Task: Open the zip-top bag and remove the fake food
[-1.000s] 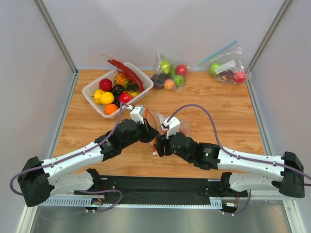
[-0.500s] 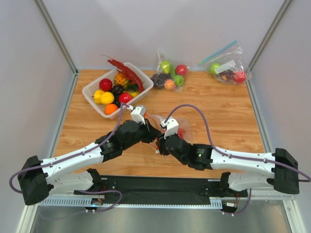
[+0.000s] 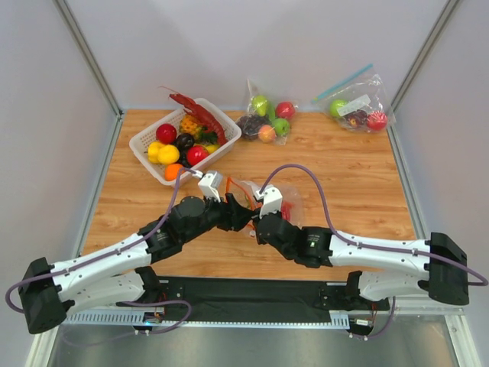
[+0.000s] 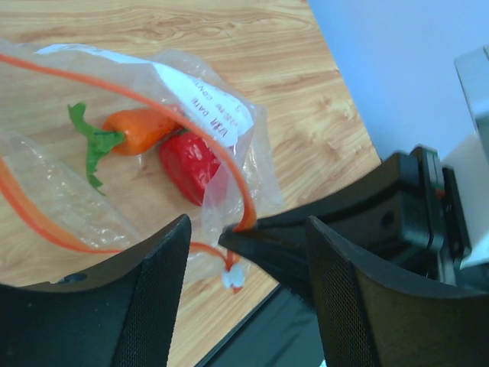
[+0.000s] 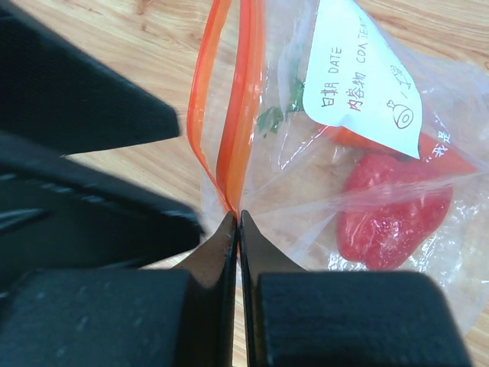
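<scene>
— Over the middle of the surface point(image 3: 351, 176), top view: where do the arms converge?
— On the zip-top bag point(image 3: 289, 205), which lies on the wood just beyond them. The left tool point(image 3: 241, 216) and right tool point(image 3: 254, 224) nearly touch at its near-left corner. A lobster point(image 3: 200, 116) lies across the white basket point(image 3: 137, 145), far left and well apart from the bag.
— Left wrist view?
— The left tool is released: its fingers point(image 4: 153, 298) stand apart and grip nothing. Inside the bag, a carrot point(image 4: 141, 128) and a red pepper-like piece point(image 4: 189, 164) touch, partly under the white label point(image 4: 206, 107). The two halves of the orange zip strip point(image 4: 229, 172) run apart, meeting at the right tool's black tip.
— Right wrist view?
— The right tool is clenched on the zip strip at the bag's corner, jaws pressed together. The left tool sits dark just beside it.
</scene>
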{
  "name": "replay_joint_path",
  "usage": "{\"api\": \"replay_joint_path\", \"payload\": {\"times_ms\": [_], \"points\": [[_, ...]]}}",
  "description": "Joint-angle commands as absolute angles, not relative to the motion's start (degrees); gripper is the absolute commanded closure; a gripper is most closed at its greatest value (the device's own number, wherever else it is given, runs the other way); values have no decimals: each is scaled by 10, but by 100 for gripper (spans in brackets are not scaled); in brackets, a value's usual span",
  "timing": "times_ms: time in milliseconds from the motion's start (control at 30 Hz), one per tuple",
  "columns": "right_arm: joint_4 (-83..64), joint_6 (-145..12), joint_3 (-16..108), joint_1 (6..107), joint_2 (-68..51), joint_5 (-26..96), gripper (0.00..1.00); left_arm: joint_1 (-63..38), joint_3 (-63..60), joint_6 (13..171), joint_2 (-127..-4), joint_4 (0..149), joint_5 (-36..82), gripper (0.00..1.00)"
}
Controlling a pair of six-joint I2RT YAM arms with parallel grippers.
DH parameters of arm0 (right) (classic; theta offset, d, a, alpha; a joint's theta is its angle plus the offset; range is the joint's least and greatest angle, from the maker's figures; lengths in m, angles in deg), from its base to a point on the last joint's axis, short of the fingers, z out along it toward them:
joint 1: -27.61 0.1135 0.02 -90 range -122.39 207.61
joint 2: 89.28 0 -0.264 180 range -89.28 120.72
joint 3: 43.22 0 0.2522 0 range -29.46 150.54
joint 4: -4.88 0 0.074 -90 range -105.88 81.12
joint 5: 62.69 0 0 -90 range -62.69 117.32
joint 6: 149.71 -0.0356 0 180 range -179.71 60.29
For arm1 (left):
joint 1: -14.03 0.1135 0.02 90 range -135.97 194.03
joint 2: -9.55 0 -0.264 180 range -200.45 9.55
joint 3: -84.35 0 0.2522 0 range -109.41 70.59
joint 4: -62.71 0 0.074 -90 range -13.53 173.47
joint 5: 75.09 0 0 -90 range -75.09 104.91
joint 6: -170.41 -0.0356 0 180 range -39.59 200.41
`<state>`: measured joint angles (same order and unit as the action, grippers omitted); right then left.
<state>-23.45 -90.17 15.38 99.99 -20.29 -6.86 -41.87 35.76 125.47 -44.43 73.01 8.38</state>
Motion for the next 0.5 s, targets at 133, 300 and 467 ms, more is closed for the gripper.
{"api": "replay_joint_path", "payload": {"times_ms": [133, 300, 467], "points": [[-231, -923, 145, 1001, -229, -87, 100, -422, 411, 1166, -355, 713, 53, 47], [-216, -928, 129, 1001, -242, -68, 100, -422, 371, 1114, -390, 753, 10, 60], [-212, -935, 120, 1001, -262, -56, 100, -421, 321, 1075, -482, 762, -29, 56]]}}
